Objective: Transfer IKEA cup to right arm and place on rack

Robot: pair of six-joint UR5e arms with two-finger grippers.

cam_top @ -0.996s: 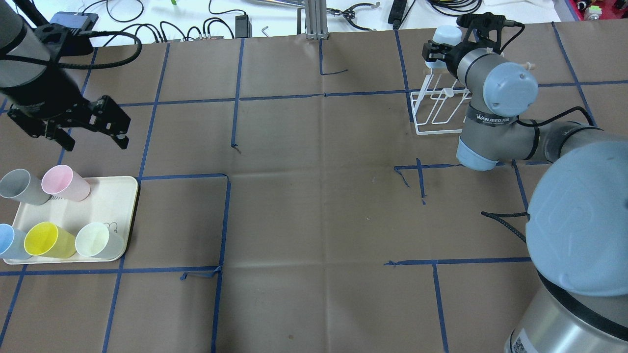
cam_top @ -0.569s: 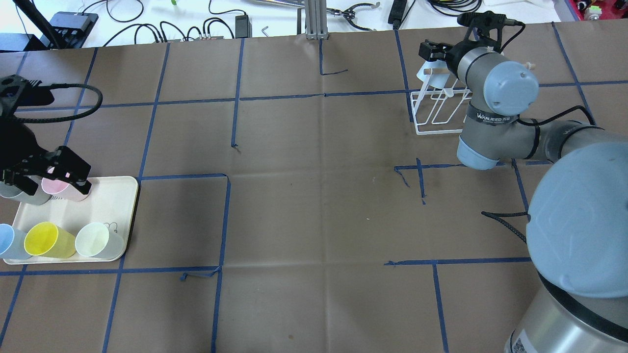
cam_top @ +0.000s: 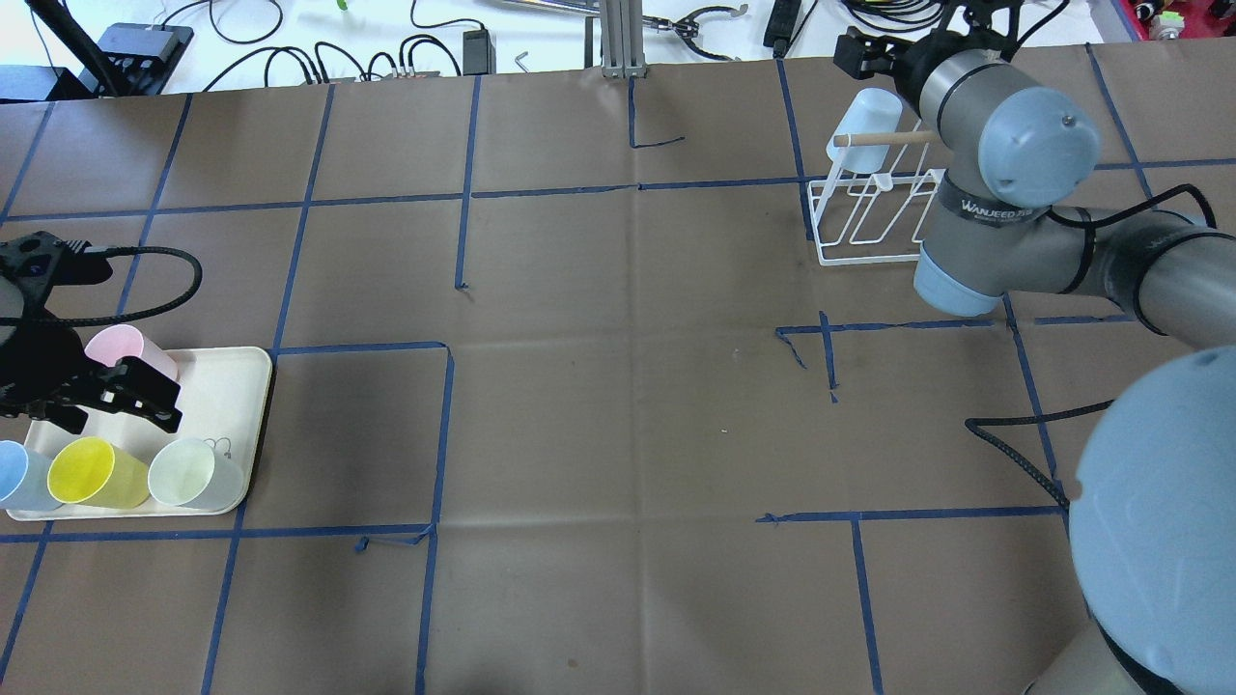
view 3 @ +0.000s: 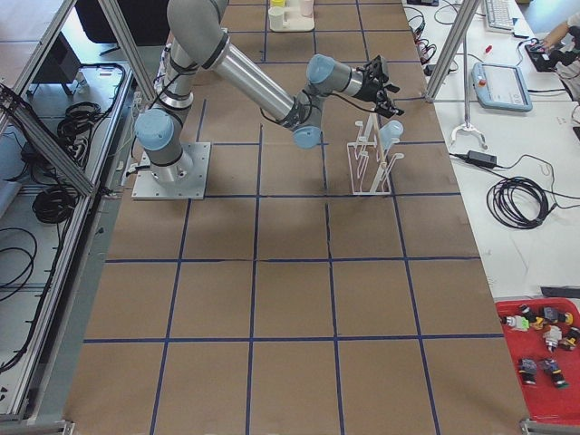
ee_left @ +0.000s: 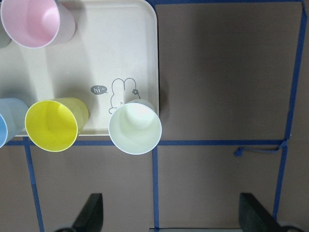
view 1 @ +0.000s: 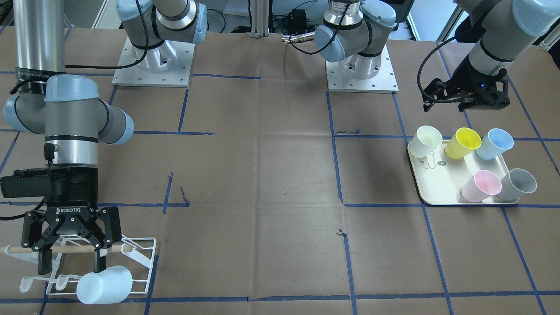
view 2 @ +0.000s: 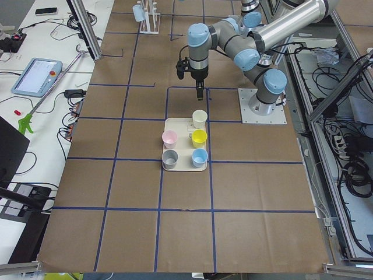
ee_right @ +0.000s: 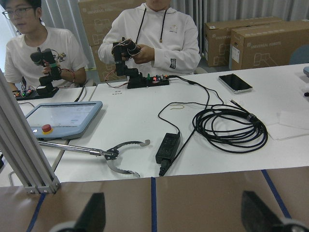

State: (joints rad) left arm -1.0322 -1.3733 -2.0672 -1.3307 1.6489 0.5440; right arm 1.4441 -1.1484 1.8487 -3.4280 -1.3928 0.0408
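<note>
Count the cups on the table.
6. Five on the tray: cream cup, yellow cup, blue cup, pink cup, grey cup. One pale cup on the rack.

Brown-paper table (cam_top: 618, 434) w/ blue tape grid (cam_top: 908, 514) — white bench (ee_right: 135, 130) behind, cardboard boxes (ee_right: 251, 41) at back.

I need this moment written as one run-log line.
right gripper: open, empty, above rack | pale blue cup: on rack, tilted | left gripper: open, empty, by tray | tray: five cups
</note>
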